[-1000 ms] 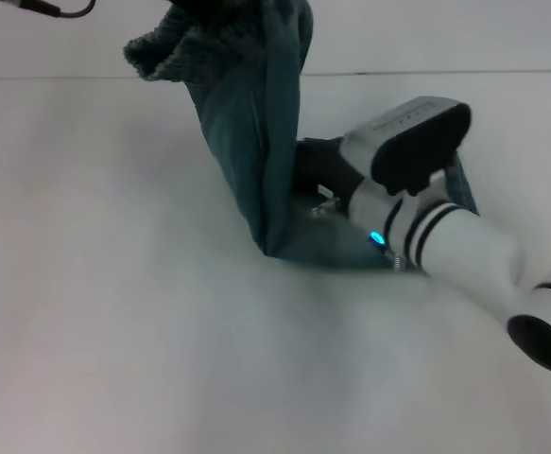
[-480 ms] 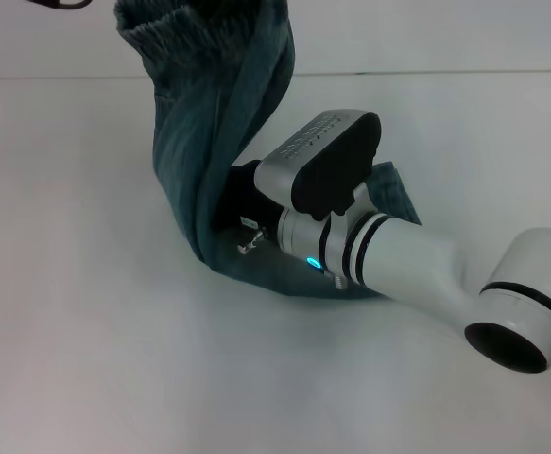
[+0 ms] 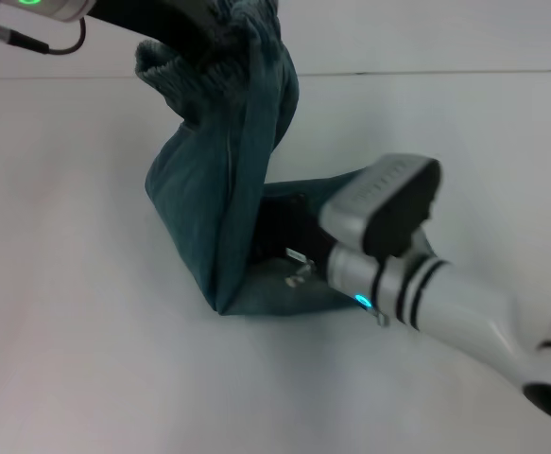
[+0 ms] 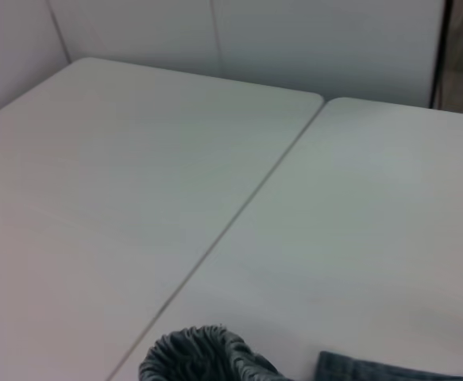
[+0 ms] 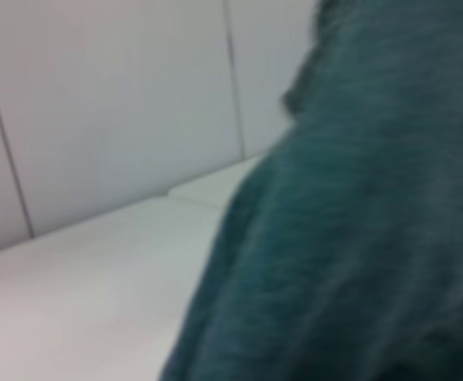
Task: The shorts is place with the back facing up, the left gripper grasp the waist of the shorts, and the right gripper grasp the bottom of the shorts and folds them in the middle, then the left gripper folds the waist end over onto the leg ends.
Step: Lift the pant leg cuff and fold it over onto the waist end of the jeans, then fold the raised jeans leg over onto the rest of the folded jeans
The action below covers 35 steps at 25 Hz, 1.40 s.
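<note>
Head view: I see the shorts (image 3: pixel 228 180) hoisted by the waistband near the worktop's far edge, lower fold resting mid-table; left gripper (image 3: pixel 195 19) grips the waistband and whether the right gripper (image 3: pixel 275 241) grips I cannot tell. Left wrist: waistband (image 4: pixel 203 357). Right wrist: denim fills its right half.

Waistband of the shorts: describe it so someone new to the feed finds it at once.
On the white table, the blue-green denim shorts rise from a fold on the table near the right gripper. Follow the cloth up to the top of the head view: the waistband is the ribbed, gathered edge hanging beside the left gripper, unlike the smooth denim below.
</note>
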Motion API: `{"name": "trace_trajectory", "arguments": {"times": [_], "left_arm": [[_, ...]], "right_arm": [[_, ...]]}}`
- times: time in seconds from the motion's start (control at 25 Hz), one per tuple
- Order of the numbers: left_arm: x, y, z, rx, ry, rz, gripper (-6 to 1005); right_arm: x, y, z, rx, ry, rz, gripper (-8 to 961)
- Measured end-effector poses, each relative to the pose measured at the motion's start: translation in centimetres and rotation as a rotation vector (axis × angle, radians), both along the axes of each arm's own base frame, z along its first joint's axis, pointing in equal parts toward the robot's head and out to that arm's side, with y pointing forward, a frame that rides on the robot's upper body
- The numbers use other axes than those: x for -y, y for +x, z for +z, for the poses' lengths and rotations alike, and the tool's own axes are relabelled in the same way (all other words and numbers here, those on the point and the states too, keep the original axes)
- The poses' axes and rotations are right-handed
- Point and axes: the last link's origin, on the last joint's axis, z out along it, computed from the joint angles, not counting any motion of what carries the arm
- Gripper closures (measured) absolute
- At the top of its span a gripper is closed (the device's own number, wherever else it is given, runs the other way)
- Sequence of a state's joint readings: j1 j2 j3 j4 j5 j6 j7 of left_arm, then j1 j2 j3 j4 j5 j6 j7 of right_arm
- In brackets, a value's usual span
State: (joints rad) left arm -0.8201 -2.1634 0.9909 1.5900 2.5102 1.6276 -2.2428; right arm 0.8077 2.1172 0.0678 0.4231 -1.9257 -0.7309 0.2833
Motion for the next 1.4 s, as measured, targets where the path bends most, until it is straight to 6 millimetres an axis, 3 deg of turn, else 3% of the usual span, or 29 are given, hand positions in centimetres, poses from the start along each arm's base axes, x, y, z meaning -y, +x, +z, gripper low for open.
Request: {"name": "trace_trajectory", "arguments": {"times": [0.16, 0.36, 0.84, 1.04, 1.4], "left_arm": [[0.6, 0.2, -0.9, 0.008, -0.042, -0.021, 905], [0.8, 0.3, -2.9, 0.0, -0.111, -0.027, 900], [1.3, 0.7, -9.4, 0.004, -0.249, -0.055, 891], [1.7, 0.3, -12.5, -0.022, -0.301, -0.058, 886], [2.2, -0.6, -16.6, -0.012, -0.356, -0.043, 879]], "right_arm": [[1.0, 2.5, 1.6, -0.071, 0.073, -0.036, 920], [0.6, 5.5, 4.9, -0.188, 0.212, -0.13, 920], [-1.9, 13.3, 16.4, -0.439, 0.659, -0.404, 920], [-1.8, 13.9, 17.6, -0.474, 0.697, -0.42, 920], [-1.9, 13.8, 17.3, -0.473, 0.682, -0.422, 920]]}}
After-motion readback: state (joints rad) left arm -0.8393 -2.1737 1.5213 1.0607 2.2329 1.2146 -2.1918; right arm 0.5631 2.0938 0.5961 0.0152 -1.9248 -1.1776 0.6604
